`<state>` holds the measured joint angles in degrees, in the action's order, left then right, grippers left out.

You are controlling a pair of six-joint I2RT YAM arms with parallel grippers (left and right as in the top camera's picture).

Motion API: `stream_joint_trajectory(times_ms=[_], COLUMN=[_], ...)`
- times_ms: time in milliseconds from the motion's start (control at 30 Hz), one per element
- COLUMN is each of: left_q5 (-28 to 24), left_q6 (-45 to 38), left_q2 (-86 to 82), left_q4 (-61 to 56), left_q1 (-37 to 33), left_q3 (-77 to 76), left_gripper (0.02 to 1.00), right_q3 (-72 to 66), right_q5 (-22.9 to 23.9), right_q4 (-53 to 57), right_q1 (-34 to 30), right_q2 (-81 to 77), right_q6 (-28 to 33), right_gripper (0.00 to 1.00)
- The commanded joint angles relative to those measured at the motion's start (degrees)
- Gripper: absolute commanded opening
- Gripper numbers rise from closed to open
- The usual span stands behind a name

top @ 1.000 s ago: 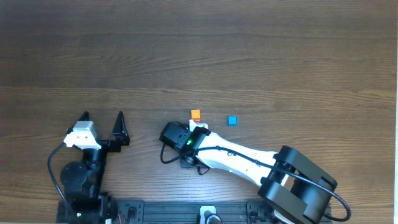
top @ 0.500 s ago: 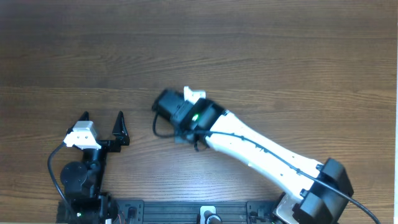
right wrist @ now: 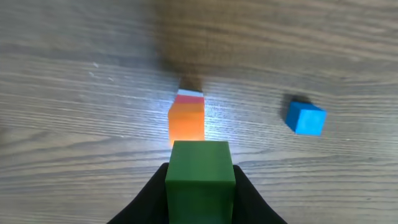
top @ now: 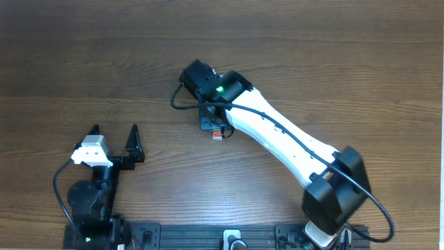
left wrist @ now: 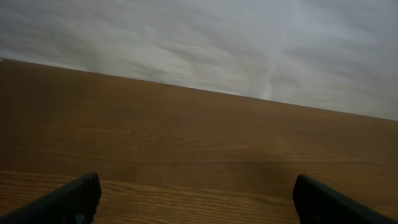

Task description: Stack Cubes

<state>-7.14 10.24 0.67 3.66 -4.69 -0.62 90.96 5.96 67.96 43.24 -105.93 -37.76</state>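
The right gripper (right wrist: 199,202) is clamped on a green cube (right wrist: 199,163), held above the wooden table (right wrist: 74,74) just short of the orange cube (right wrist: 186,122), seemingly lining up a stack; the blue cube (right wrist: 306,118) lies apart; the left gripper (top: 114,129) rests spread wide, holding nothing, out of the way.

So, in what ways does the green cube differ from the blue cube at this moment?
The green cube is clamped in the right gripper, off the table; the blue cube lies free on the table. The green cube hangs near the orange cube; the blue cube sits apart from it. Both are plain cubes, not yet stacked.
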Motion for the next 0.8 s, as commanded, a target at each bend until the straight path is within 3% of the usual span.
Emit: stream_joint_trajectory(times_ms=[33, 800], left_q5=[-0.7, -0.7], left_q6=[-0.9, -0.8], left_q2=[-0.5, -0.5], left_q4=[0.0, 0.0], left_q1=[-0.3, -0.3], left_q3=[0.3, 0.3], left_gripper=[0.996, 0.998], right_q3=[0.9, -1.1], right_q5=[-1.2, -2.5], right_q4=[0.5, -2.0], right_q1=[-0.5, -0.4], right_q2=[-1.5, -3.1], right_q6=[1.2, 1.2], right_gripper=[0.165, 0.161])
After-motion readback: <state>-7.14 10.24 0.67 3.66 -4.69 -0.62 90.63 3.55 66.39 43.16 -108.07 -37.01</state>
